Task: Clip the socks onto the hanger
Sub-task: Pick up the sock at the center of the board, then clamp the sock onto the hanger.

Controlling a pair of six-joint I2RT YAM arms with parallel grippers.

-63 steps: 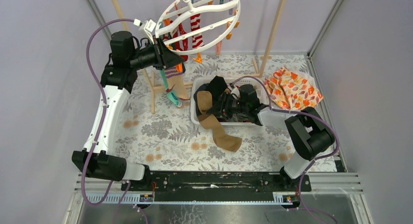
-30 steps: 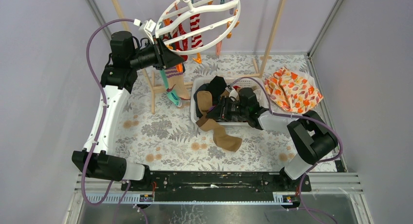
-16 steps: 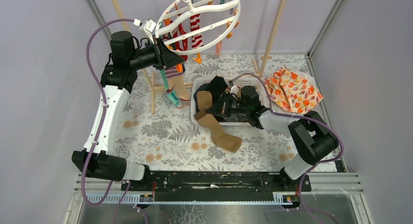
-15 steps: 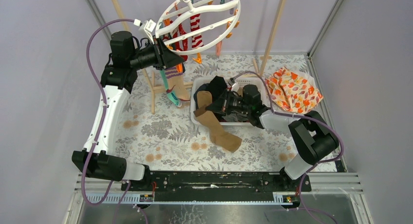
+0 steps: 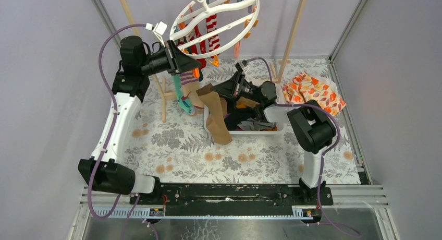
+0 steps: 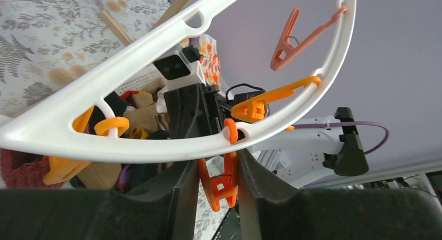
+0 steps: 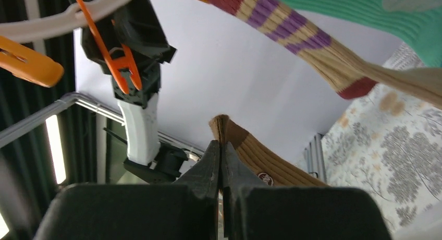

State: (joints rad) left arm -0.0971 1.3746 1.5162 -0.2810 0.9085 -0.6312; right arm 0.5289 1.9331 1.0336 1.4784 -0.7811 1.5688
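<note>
Socks [image 5: 249,121] in white basket [image 5: 260,132]

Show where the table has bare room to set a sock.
Bare: the table stretch between the basket's near rim and the black base rail, and the strip between left arm and basket. Crowded: under the hanger, around the hung socks and tan sock.

The white ring hanger [image 5: 219,21] hangs tilted at the far side, red-and-white striped socks [image 5: 211,28] clipped on (the left end effector [image 6: 218,164] grips one orange clip [image 6: 221,188]). A tan sock [image 5: 215,120] dangles nearer, cuff pinched in the right end effector [image 7: 222,148].
</note>
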